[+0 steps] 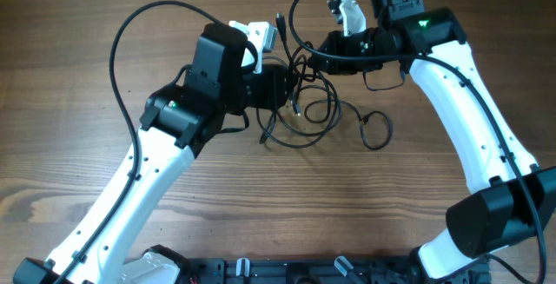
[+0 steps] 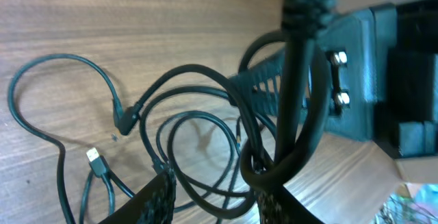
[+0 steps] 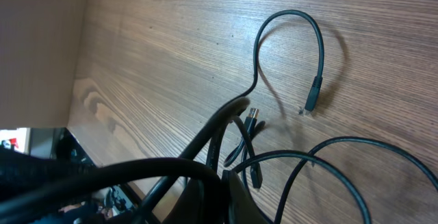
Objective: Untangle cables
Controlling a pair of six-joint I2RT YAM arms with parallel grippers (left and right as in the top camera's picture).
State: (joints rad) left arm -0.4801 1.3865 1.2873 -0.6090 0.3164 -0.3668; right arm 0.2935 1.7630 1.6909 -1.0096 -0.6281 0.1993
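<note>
The cables lie knotted on the counter, midway across and toward the far side, with one loop trailing right. The right claw is clamped on strands at the knot's far edge. The left claw stands partly apart, and strands run between its fingers, seemingly unpinched. It would do best to take a single strand and draw it left slowly. The crossings hide which plug belongs to which cord.

Tangled cables partly hidden under left arm, right pincer cut off below.
</note>
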